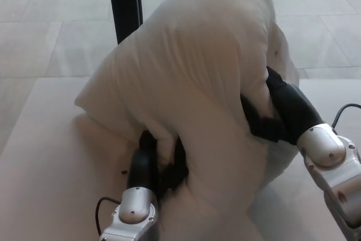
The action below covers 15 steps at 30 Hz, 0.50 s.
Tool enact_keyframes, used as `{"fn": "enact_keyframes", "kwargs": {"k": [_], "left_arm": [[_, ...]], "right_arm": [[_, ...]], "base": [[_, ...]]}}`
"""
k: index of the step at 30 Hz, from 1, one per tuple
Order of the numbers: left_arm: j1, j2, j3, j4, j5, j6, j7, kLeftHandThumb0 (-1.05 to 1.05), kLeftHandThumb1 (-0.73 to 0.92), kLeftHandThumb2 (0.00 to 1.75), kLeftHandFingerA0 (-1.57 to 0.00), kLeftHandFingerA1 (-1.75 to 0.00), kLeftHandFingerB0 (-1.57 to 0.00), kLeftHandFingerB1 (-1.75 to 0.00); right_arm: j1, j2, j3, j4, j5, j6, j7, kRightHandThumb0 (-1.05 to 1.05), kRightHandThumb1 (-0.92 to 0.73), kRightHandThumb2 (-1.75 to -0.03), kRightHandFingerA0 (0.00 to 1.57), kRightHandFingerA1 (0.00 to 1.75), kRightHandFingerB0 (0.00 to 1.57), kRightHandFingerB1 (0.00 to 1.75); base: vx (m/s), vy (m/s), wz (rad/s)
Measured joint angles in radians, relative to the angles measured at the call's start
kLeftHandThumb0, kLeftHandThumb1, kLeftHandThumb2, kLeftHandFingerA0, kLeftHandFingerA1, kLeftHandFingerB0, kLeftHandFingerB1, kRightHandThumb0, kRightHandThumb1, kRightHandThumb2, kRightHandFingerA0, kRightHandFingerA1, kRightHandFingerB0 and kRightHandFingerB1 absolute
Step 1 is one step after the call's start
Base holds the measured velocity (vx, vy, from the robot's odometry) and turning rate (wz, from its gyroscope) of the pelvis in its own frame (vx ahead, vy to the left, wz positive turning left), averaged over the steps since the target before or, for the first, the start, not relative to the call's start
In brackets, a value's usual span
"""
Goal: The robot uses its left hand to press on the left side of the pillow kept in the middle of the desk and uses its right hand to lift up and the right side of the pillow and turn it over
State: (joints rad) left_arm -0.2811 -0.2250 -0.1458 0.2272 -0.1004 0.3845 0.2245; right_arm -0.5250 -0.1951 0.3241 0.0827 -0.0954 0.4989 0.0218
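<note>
A big white pillow (197,77) stands folded up on the pale desk (51,162), its right side raised high and leaning over to the left. My left hand (161,165) presses into the pillow's lower left part, fingers sunk in the fabric. My right hand (271,114) is pushed into the raised right side, its fingers buried in the pillow and partly hidden.
A black post (124,4) rises behind the pillow at the back left. Tiled floor (51,21) lies beyond the desk's far edge. A thin black cable (104,207) loops by my left wrist.
</note>
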Motion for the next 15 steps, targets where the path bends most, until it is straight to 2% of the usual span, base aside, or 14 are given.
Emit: {"fn": "enact_keyframes", "kwargs": {"k": [1,2,3,4,7,8,10,11,12,13,14,15], "left_arm": [[0.003,0.001,0.0,-0.001,0.0,-0.004,0.002,-0.74,0.54,0.57,-0.07,-0.52,0.0,0.0],[0.006,0.002,0.001,-0.001,0.0,-0.009,0.004,-0.87,0.47,0.8,-0.09,-0.52,0.0,-0.07],[0.01,0.002,0.001,-0.001,-0.001,-0.013,0.005,-0.74,0.44,0.74,-0.06,-0.49,0.0,0.0],[0.015,0.003,0.001,-0.001,-0.001,-0.017,0.005,-0.79,0.45,0.76,-0.07,-0.49,0.0,0.0],[0.024,0.005,0.001,0.0,-0.001,-0.031,0.005,-0.79,0.43,0.76,-0.1,-0.54,0.0,0.0],[0.026,0.006,0.001,0.002,-0.001,-0.038,0.005,-0.86,0.46,0.79,-0.14,-0.54,0.0,0.0],[0.028,0.006,0.001,0.005,-0.001,-0.047,0.005,-0.8,0.41,0.75,-0.12,-0.57,0.0,0.0],[0.029,0.006,0.001,0.006,-0.001,-0.05,0.006,-0.84,0.43,0.77,-0.08,-0.53,0.0,0.0],[0.031,0.007,0.001,0.01,-0.001,-0.059,0.006,-0.81,0.43,0.77,-0.15,-0.56,0.0,0.0],[0.032,0.007,0.001,0.012,-0.001,-0.064,0.006,-0.84,0.44,0.78,-0.12,-0.53,0.0,0.0],[0.033,0.008,0.001,0.013,-0.001,-0.069,0.006,-0.83,0.44,0.77,-0.08,-0.54,0.0,0.0],[0.034,0.008,0.001,0.014,-0.001,-0.072,0.006,-0.83,0.44,0.77,-0.06,-0.52,0.0,0.0]], "right_arm": [[0.002,0.0,0.01,0.002,-0.011,0.0,-0.008,-0.69,-0.56,-0.57,0.14,0.73,0.37,0.61],[0.002,0.0,0.02,0.004,-0.022,0.0,-0.015,-0.7,-0.56,-0.57,0.17,0.76,0.38,0.61],[0.003,0.0,0.026,0.006,-0.031,-0.001,-0.021,-0.71,-0.56,-0.57,0.19,0.84,0.38,0.63],[0.004,0.0,0.031,0.007,-0.039,-0.001,-0.028,-0.7,-0.56,-0.57,0.18,0.89,0.38,0.62],[0.005,0.0,0.052,0.014,-0.068,-0.002,-0.05,-0.63,-0.56,-0.57,0.18,0.86,0.38,0.55],[0.005,0.0,0.06,0.016,-0.077,-0.002,-0.058,-0.64,-0.56,-0.57,0.16,0.91,0.39,0.55],[0.005,0.0,0.07,0.018,-0.092,-0.002,-0.068,-0.65,-0.55,-0.57,0.16,0.94,0.42,0.56],[0.005,0.0,0.073,0.019,-0.097,-0.002,-0.071,-0.7,-0.43,-0.84,0.26,0.78,0.39,0.62],[0.005,0.0,0.084,0.023,-0.112,-0.002,-0.081,-0.69,-0.43,-0.86,0.25,0.78,0.4,0.62],[0.005,0.0,0.09,0.024,-0.119,-0.002,-0.086,-0.65,-0.56,-0.56,0.19,0.9,0.47,0.54],[0.004,0.0,0.097,0.025,-0.129,-0.002,-0.091,-0.66,-0.56,-0.56,0.2,0.9,0.5,0.53],[0.004,0.0,0.101,0.026,-0.135,-0.002,-0.094,-0.76,-0.47,-0.85,0.26,0.77,0.48,0.59]], "base": [[0.0,0.0,0.0],[0.0,0.0,0.0],[0.0,0.0,0.0],[0.0,0.0,0.0],[0.0,0.0,0.0],[0.0,0.0,0.0],[0.0,0.0,0.0],[0.0,0.0,0.0],[0.0,0.0,0.0],[0.0,0.0,0.0],[0.0,0.0,0.0],[0.0,0.0,0.0]]}}
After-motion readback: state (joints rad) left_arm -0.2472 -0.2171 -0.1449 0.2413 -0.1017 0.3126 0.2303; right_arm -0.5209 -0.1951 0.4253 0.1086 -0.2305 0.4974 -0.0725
